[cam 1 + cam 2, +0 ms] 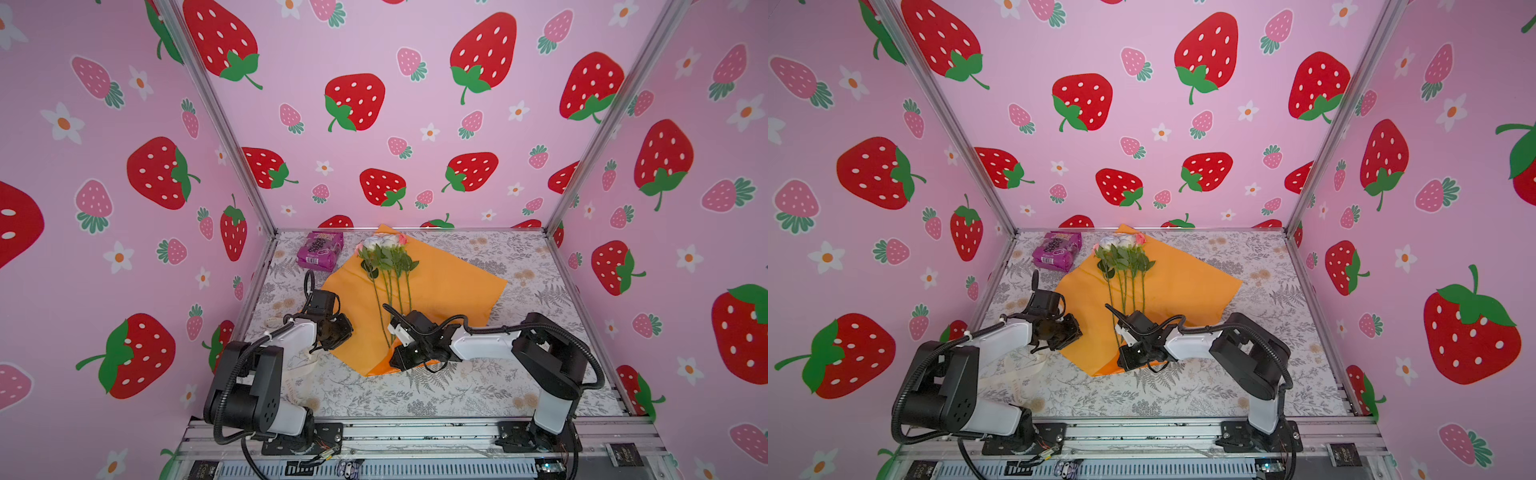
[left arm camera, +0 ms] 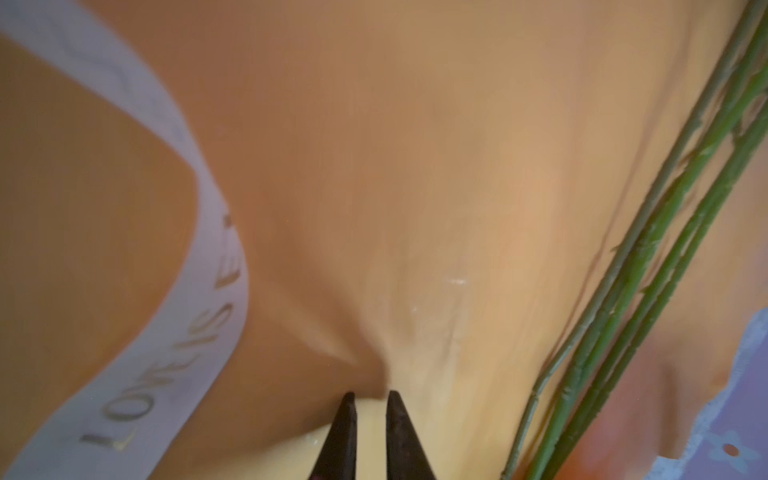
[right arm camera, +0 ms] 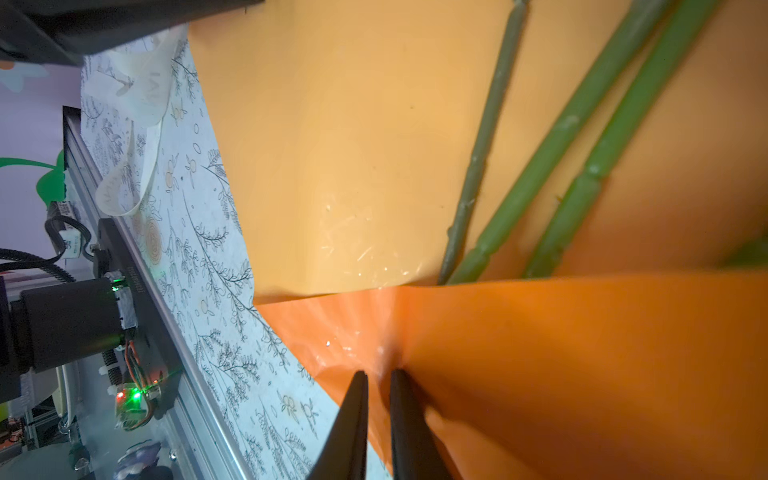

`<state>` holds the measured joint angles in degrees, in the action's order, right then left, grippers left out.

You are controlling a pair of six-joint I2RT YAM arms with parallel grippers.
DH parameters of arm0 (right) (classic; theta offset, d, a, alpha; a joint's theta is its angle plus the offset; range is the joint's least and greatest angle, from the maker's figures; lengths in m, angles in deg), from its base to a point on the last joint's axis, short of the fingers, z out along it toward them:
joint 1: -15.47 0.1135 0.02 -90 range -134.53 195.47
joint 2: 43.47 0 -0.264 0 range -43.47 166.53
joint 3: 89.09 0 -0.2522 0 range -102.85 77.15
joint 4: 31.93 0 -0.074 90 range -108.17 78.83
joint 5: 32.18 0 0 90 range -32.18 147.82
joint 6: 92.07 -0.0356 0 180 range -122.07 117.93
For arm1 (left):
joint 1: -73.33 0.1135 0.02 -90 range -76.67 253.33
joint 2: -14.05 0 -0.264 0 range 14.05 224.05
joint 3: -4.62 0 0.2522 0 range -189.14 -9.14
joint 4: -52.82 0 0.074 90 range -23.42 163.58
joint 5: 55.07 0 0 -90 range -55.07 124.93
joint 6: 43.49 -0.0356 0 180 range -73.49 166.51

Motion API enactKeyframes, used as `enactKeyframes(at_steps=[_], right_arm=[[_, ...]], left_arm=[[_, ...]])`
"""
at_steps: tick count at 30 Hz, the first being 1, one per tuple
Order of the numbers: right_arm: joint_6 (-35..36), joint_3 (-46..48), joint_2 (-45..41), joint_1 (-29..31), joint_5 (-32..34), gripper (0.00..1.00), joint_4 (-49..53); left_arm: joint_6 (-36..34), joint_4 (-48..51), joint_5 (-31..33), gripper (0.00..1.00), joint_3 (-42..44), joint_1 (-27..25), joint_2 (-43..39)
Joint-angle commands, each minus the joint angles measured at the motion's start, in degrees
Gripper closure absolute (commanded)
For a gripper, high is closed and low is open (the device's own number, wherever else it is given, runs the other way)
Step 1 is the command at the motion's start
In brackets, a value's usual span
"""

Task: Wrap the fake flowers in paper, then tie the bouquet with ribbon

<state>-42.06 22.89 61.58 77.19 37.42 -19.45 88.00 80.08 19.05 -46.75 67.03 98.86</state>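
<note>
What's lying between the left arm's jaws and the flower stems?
Only bare orange wrapping paper, lying under the jaws of the left gripper; nothing lies on it before the stems. The left wrist view shows this.
</note>
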Motion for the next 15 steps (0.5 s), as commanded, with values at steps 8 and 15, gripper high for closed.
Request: enactKeyframes(at_steps=[8, 15], right_arm=[[2.1, 0.8, 2.0, -1.6, 1.4, 0.84, 5.4], [3.2, 0.5, 2.0, -2.6, 0.8, 0.83, 5.4]], left_arm=[[-5.0, 10.8, 9.8, 0.83, -0.7, 14.0, 1.1], [-0.7, 16.9, 18.7, 0.74, 0.5, 21.4, -3.2]])
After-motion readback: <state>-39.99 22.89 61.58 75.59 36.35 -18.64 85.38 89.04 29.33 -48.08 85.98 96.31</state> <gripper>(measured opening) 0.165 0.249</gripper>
